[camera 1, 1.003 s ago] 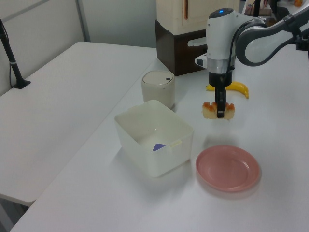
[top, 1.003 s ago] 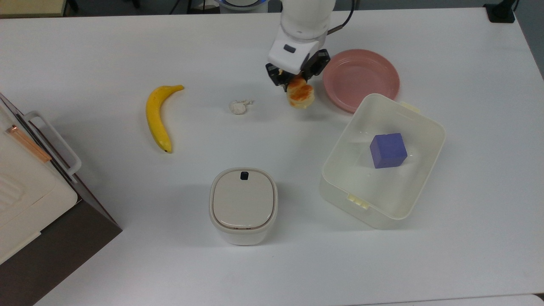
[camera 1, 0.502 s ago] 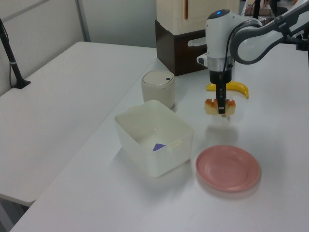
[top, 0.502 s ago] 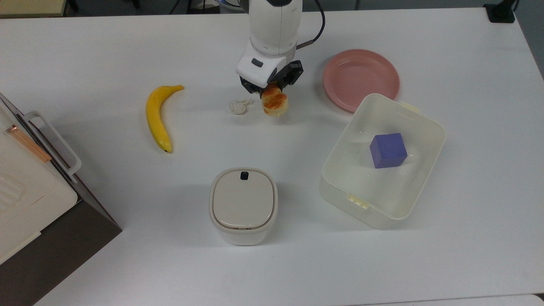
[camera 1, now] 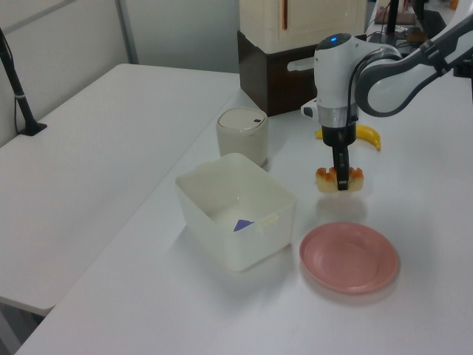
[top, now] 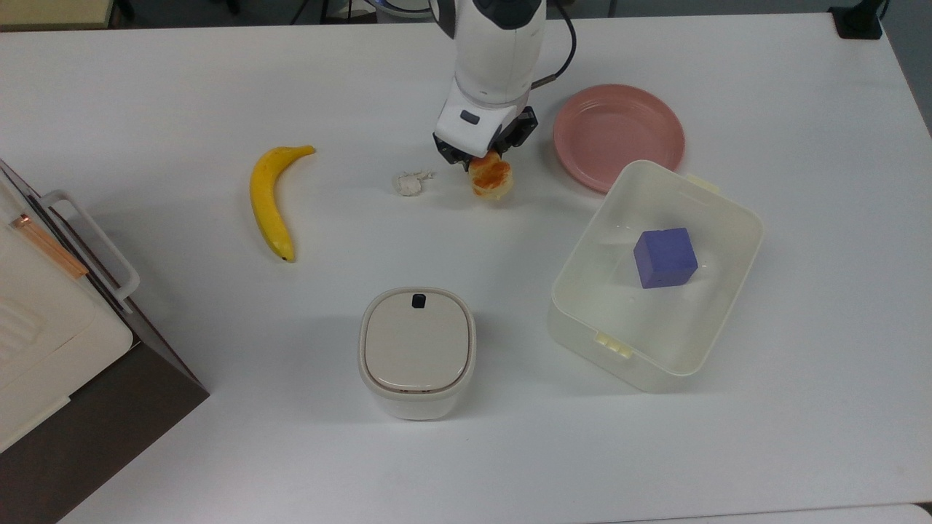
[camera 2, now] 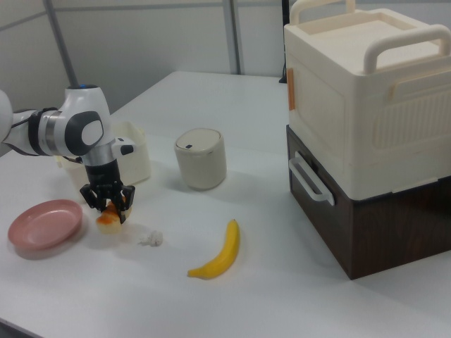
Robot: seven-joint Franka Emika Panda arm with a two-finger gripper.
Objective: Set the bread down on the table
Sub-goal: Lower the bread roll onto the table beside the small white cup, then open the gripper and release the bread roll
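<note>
1. Bread (top: 491, 175): small oblong roll, golden-brown with orange glazed bumps and a pale underside. Clamped crosswise in the gripper (top: 483, 156), low over the table (top: 218, 87) toward its far edge in the top view, between the white lump (top: 409, 182) and the pink plate (top: 617, 135).
2. Table is smooth and plain white; plate is round, glossy, rimmed. Translucent plastic tub (top: 717, 218) holds a matte purple cube (top: 664, 257). Banana (top: 271, 200) is curved and yellow. Lidded cream canister (top: 416, 352) has rounded-square sides.
3. Left view: the roll (camera 1: 339, 180) sticks out either side of the fingers, with its shadow on the table below. Right view adds the big cream handled case (camera 2: 366, 91) on a brown box.
4. Versus 0.5 s ago: the arm has shifted back toward the plate and dropped lower; grip unchanged.
</note>
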